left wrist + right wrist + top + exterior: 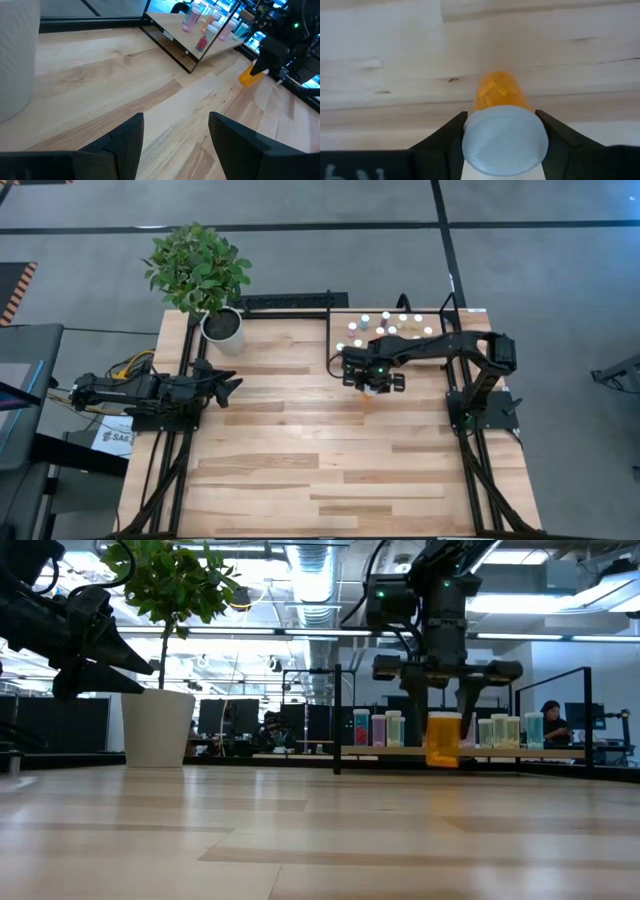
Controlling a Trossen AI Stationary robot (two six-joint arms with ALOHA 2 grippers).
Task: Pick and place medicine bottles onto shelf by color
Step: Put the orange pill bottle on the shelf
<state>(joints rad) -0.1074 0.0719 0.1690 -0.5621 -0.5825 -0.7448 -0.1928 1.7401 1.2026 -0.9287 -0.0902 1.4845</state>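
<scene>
A larger orange medicine bottle (443,745) with a white cap hangs upright in my right gripper (443,730), just in front of the shelf's near edge. My right gripper (504,131) points straight down and is shut on it. The shelf (334,340), a light-wood platform in a black frame at the table's far right, carries several small white-capped bottles (380,728), standing on their bases. My left gripper (232,388) waits open at the table's left side, nothing between its fingers (127,137). My right gripper pinches the orange bottle's white cap (504,142) between its two fingers, one on each side. The fingers come from above, pointing down. The bottle hangs upright below them, orange body (499,92) toward the table. Its base is clear of the tabletop.
A white plant pot (222,325) with a leafy green plant stands at the far left of the table, close to my left arm. Bare plank tabletop (320,450) stretches across the middle and near side.
</scene>
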